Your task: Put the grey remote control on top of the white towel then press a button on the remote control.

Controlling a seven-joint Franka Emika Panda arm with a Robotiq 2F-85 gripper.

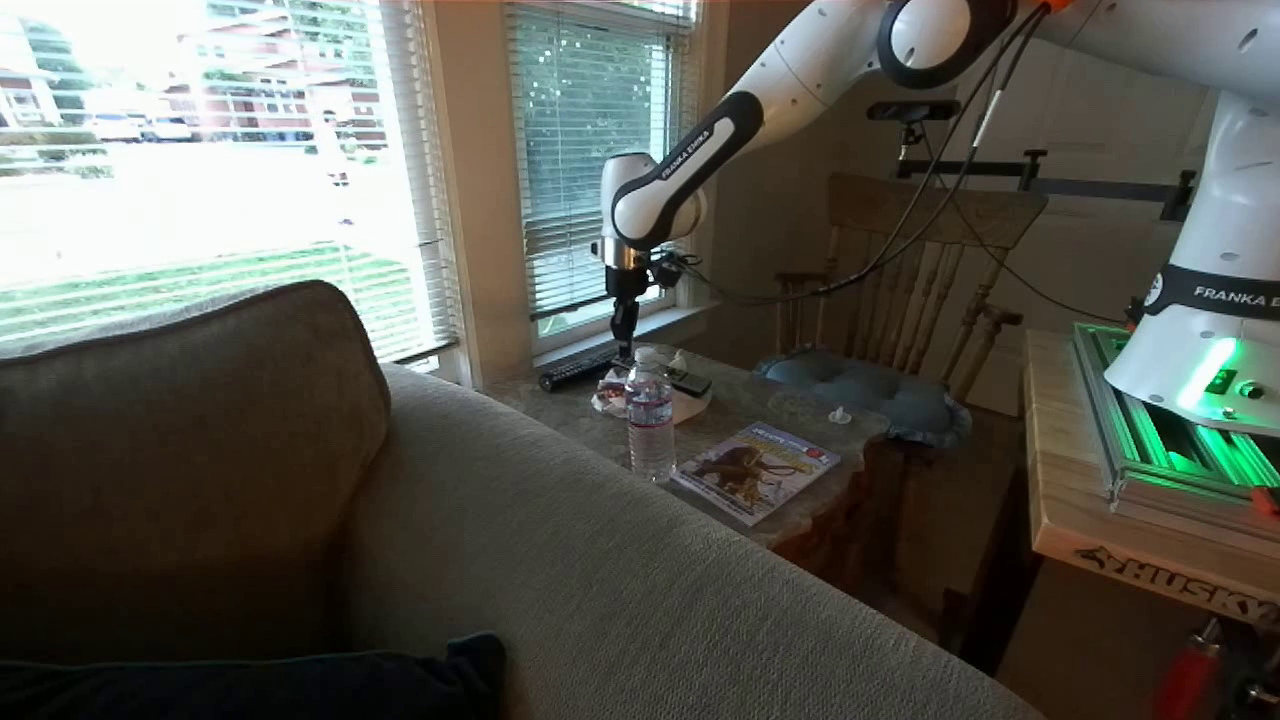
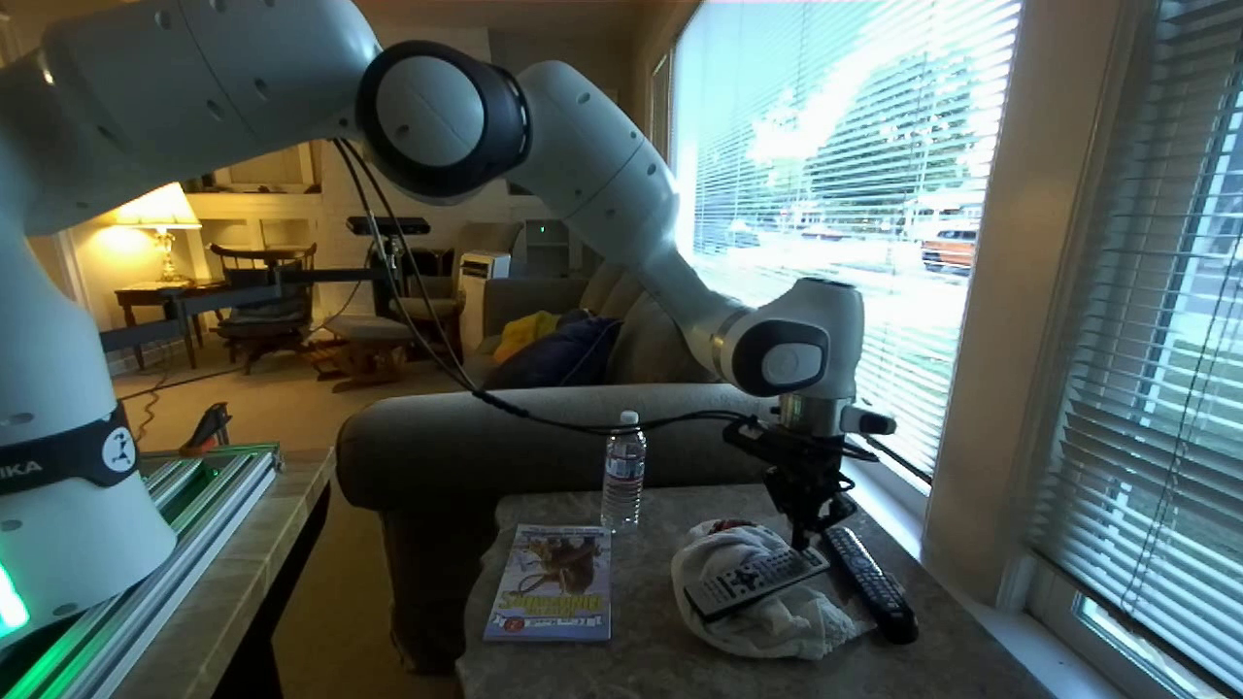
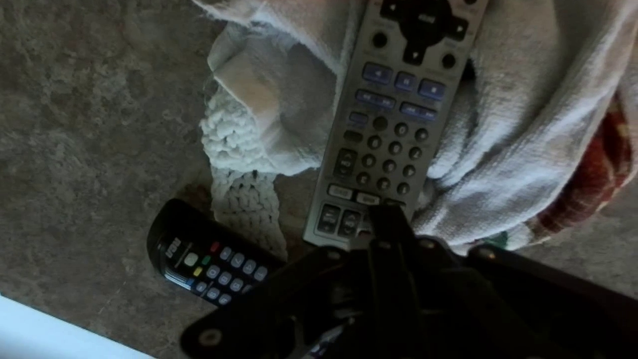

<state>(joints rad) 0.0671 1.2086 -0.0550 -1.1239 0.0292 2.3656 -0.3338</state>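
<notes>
Grey remote control lies on white towel | fingers together, gripping nothing, over remote's end, contact unclear | black remote beside towel on table

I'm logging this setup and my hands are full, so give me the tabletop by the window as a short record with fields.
Grey remote: lying across the white towel, buttons up
White towel: rumpled, on the table
End effector: shut, tip at one end of the grey remote
Button press: cannot tell from these pictures
Black remote: on the table, beside the towel
Bottle: clear, capped, upright on the table
Booklet: flat on the table, near the bottle
</notes>
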